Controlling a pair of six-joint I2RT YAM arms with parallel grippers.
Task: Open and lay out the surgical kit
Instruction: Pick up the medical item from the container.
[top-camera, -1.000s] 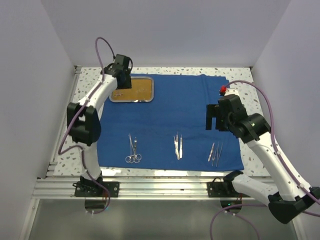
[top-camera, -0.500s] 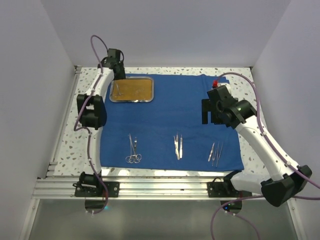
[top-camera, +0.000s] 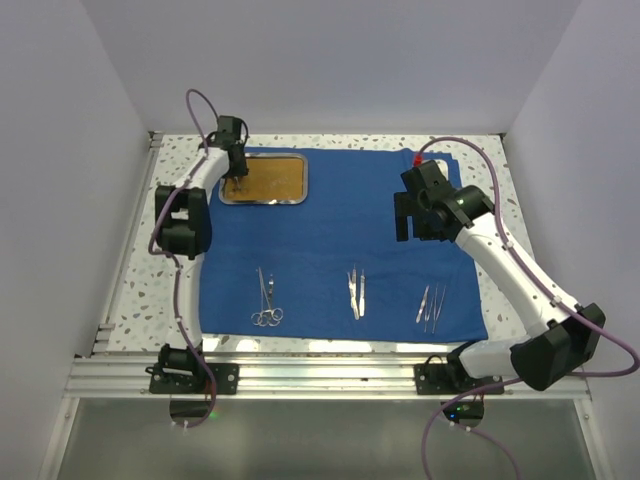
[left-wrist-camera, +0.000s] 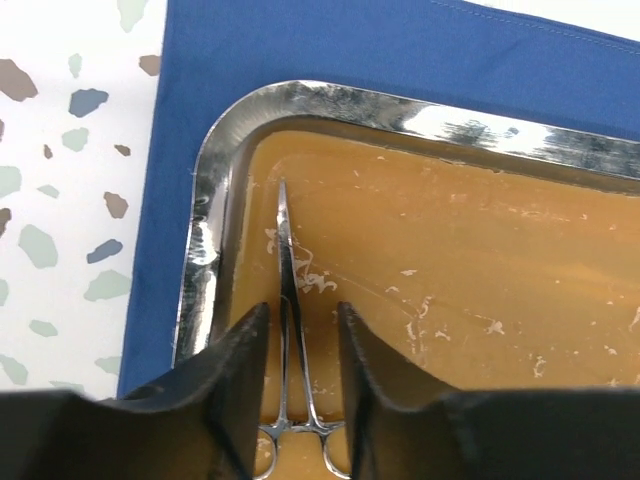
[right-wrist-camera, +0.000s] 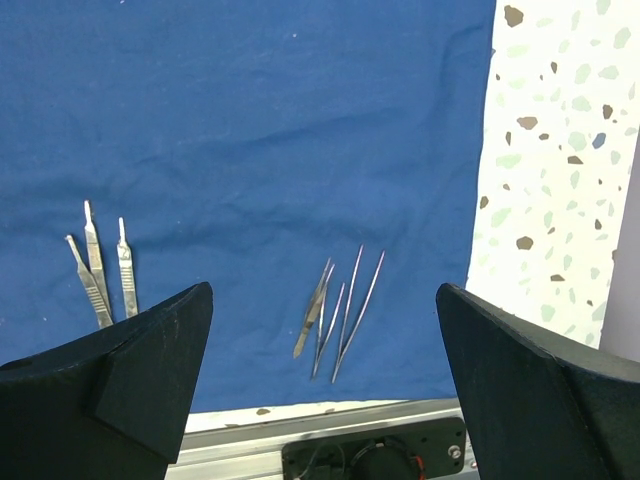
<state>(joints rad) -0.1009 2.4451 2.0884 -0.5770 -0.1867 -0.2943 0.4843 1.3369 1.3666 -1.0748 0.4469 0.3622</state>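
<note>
The blue cloth (top-camera: 350, 230) lies spread flat on the table. At its back left sits the steel tray (top-camera: 303, 180) with an orange-brown base. One pair of ring-handled forceps (left-wrist-camera: 285, 250) lies along the tray's left wall. My left gripper (left-wrist-camera: 300, 310) is down in the tray, open, its fingers on either side of the forceps' shanks with small gaps showing. Along the cloth's near edge lie forceps (top-camera: 266, 300), scalpels (top-camera: 356, 292) and tweezers (top-camera: 430, 305). My right gripper (top-camera: 405, 220) hangs wide open above the right side of the cloth, holding nothing.
Speckled tabletop (top-camera: 170, 160) borders the cloth on the left, back and right. An aluminium rail (top-camera: 320, 375) runs along the near edge. White walls close in both sides and the back. In the right wrist view the tweezers (right-wrist-camera: 340, 310) and scalpels (right-wrist-camera: 100, 265) lie below the gripper.
My left gripper has come down into the tray's left end and its jaws have narrowed around the forceps. The right arm has swung left and toward the back, gripper still wide.
</note>
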